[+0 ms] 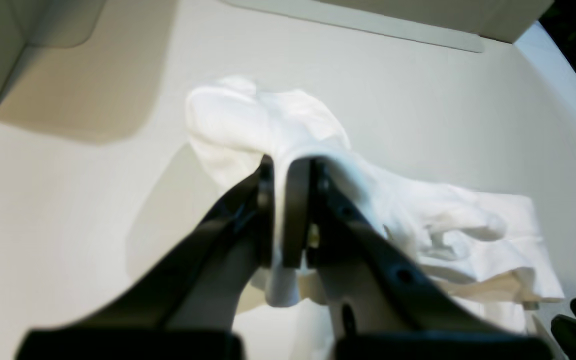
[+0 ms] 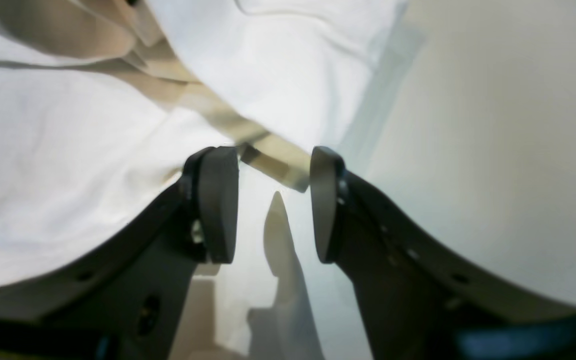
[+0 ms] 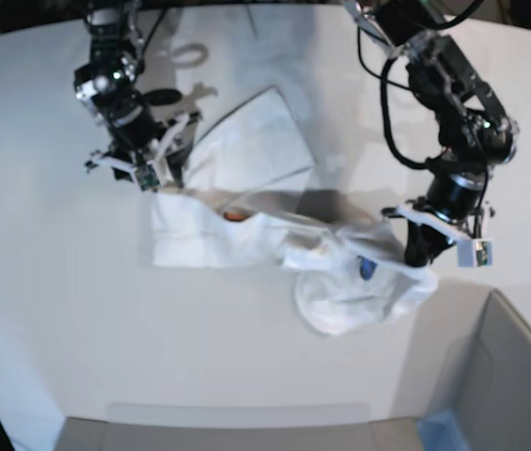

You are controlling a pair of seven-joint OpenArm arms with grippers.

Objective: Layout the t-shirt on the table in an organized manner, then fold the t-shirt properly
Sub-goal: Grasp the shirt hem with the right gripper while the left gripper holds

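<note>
Worktop (image 3: pixel 49 310): large, white, curved far edge. The t-shirt (image 3: pixel 237 202) lies crumpled across its centre in the base view, one flat portion reaching toward 11 o'clock and a bunched, rounded mass toward 4 o'clock, where a small patch of blue print shows.

Step in hand, as judged: spreading the garment flat before any fold. To do it well, the gripped fabric at 4 o'clock needs lifting only enough to free the bunch, then drawing outward away from the opposite arm so the cloth tensions evenly; the other arm should secure its own edge first, or the whole shirt will drag rather than open.

Left arm: reaches down from 1 o'clock, wrist bent steeply toward the worktop. Left tool (image 1: pixel 284 210) is pinched tight on a fold of the t-shirt, cloth showing between the pads.

Right arm: descends from 11 o'clock, well above the table at the shirt's left end. Right tool (image 2: pixel 274 205) stands moderately wide, a hem edge lying below its tips, nothing gripped.
</note>
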